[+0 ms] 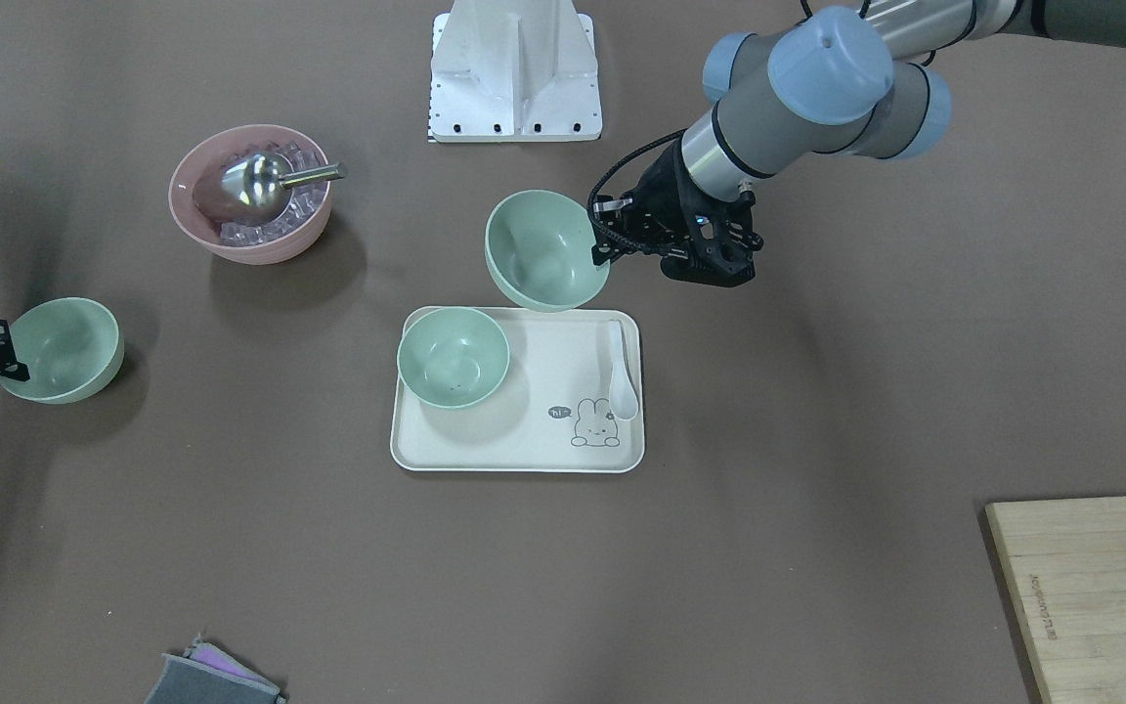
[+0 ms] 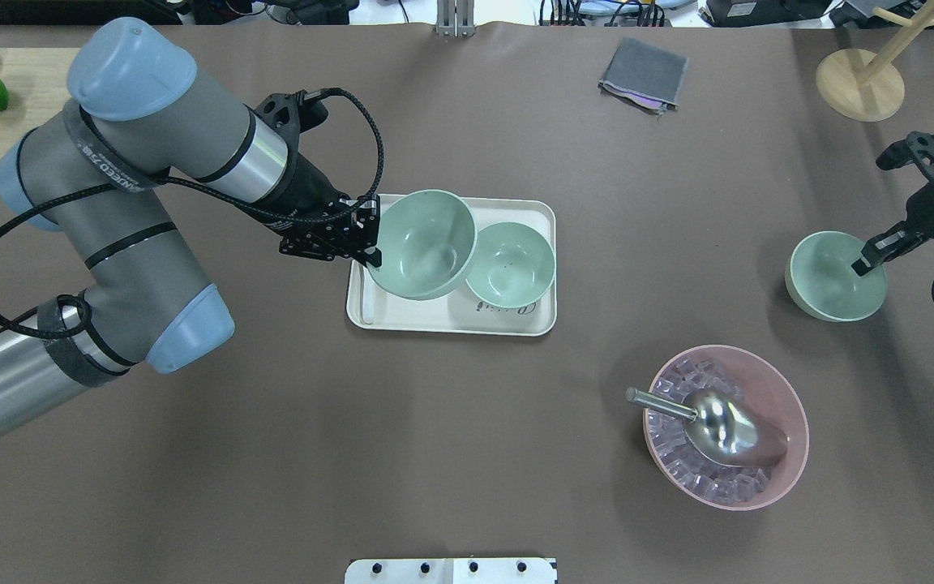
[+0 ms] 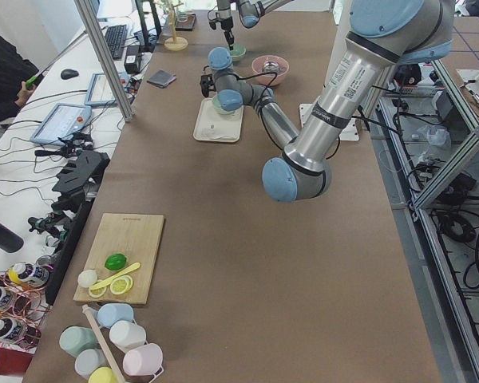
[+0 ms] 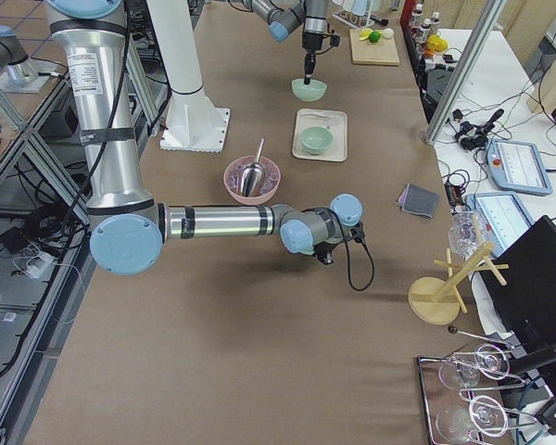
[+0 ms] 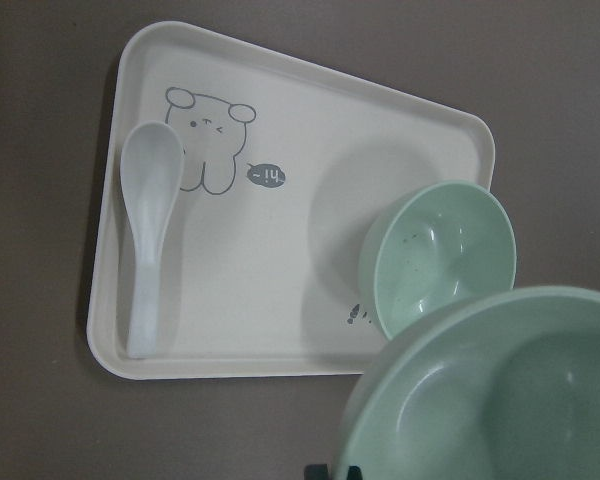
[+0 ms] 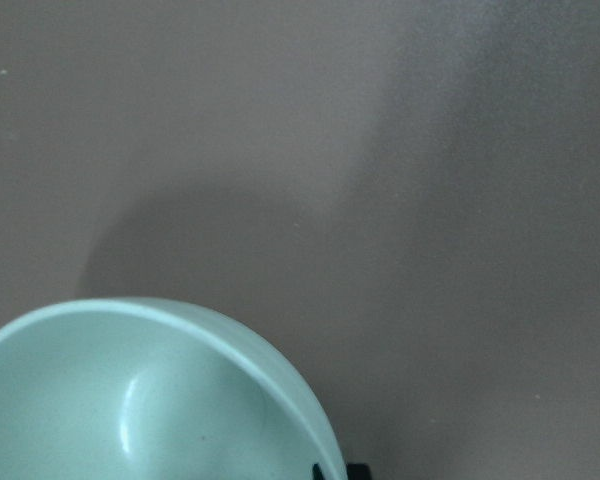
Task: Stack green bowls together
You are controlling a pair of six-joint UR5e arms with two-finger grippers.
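My left gripper (image 2: 370, 243) is shut on the rim of a pale green bowl (image 2: 422, 243) and holds it, tilted, above the left part of the cream tray (image 2: 451, 328). A second green bowl (image 2: 509, 264) stands upright on the tray just to its right. In the left wrist view the held bowl (image 5: 500, 400) overlaps the tray bowl (image 5: 445, 250). A third green bowl (image 2: 836, 276) is far right on the table. My right gripper (image 2: 868, 259) is shut on its rim. In the front view it (image 1: 64, 350) looks tilted.
A white spoon (image 1: 622, 376) lies on the tray. A pink bowl (image 2: 791, 405) with ice cubes and a metal scoop (image 2: 718, 426) stands near right. A grey cloth (image 2: 644, 75), a wooden stand (image 2: 860, 73) and a cutting board (image 2: 21, 122) lie along the far side.
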